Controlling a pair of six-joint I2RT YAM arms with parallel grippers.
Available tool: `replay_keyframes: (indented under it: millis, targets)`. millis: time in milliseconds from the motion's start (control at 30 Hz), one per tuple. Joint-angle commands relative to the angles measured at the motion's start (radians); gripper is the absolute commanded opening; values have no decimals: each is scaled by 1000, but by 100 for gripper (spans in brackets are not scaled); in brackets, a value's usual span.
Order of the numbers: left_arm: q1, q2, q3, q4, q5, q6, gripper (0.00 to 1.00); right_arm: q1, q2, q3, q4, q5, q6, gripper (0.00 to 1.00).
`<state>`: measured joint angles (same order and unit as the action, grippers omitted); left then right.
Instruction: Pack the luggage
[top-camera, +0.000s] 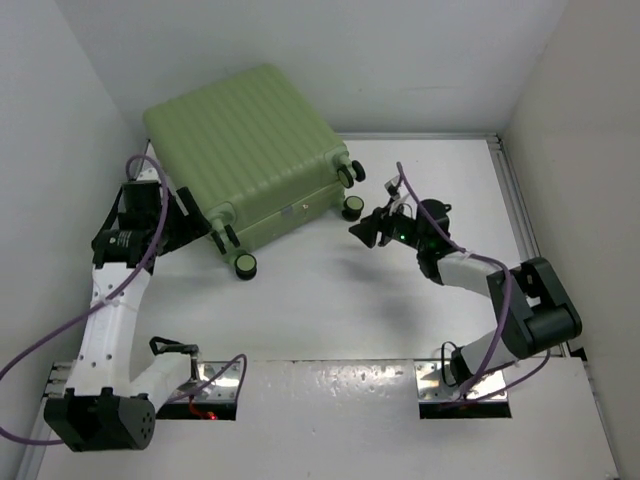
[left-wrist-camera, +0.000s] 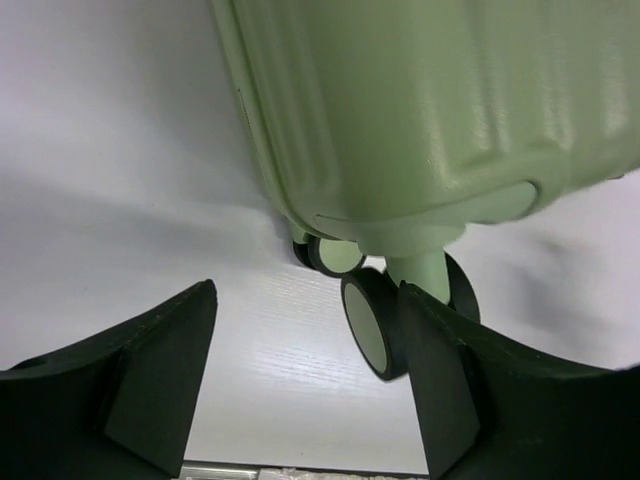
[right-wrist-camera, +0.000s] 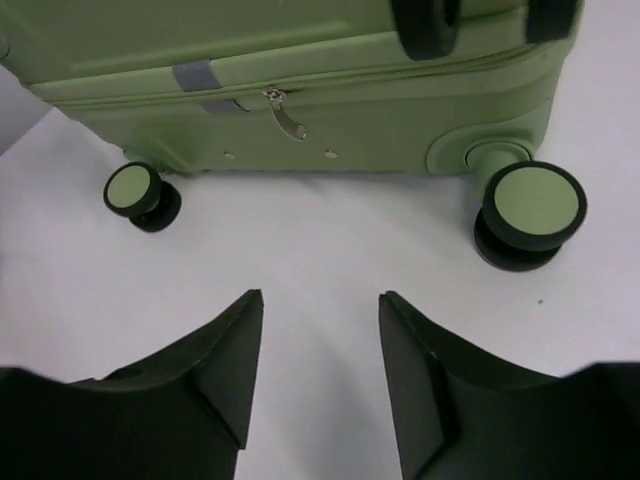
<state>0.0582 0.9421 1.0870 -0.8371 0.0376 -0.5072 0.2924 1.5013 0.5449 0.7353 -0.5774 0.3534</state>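
**Top external view: luggage lying shut at the far left, both my grippers gaping and empty**

The luggage (top-camera: 250, 150) is lying flat on the white table (top-camera: 330, 300), toward the far left corner. Its ribbed green shell is facing up and its black-and-green wheels are pointing toward me and to the right.

I am holding my left gripper (top-camera: 195, 215) at the case's near left corner. In the left wrist view its jaws are standing wide apart. One wheel (left-wrist-camera: 370, 325) is sitting just beside the inner face of one finger (left-wrist-camera: 440, 380), partly hidden behind it, and I cannot tell whether they are touching. I am gripping nothing there.

I am holding my right gripper (top-camera: 365, 230) near the wheeled end of the case, clear of it. In the right wrist view its jaws are standing partly apart, with only bare table showing between them. Beyond the fingertips the closed seam is running across the case, with a metal zipper pull (right-wrist-camera: 285, 115) hanging from it. A wheel (right-wrist-camera: 530, 205) is resting on the table at each lower corner.
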Motion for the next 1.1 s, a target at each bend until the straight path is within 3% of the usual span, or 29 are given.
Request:
replay_keyframes:
  millis: [0,200,567,767,900,1067]
  targets:
    - [-40,43,20,9,-39,-66,77,85,5,43,104,150,-53,49]
    - [-61,159,121,-22,-70,-97,75,165,72,73,139,307,-120,59]
    - [-150,234,313,-43,-1,-79,75,160,96,53,171,289,-100,64]
    - [-161,244,265,-53,-1,-103,75,154,115,69,193,301,-88,70]
    - [-161,262,205,-53,-22,-116,75,154,171,70,292,317,-33,70]
    - [-170,297,185,-53,-22,-134,75,174,230,113,334,307,-21,84]
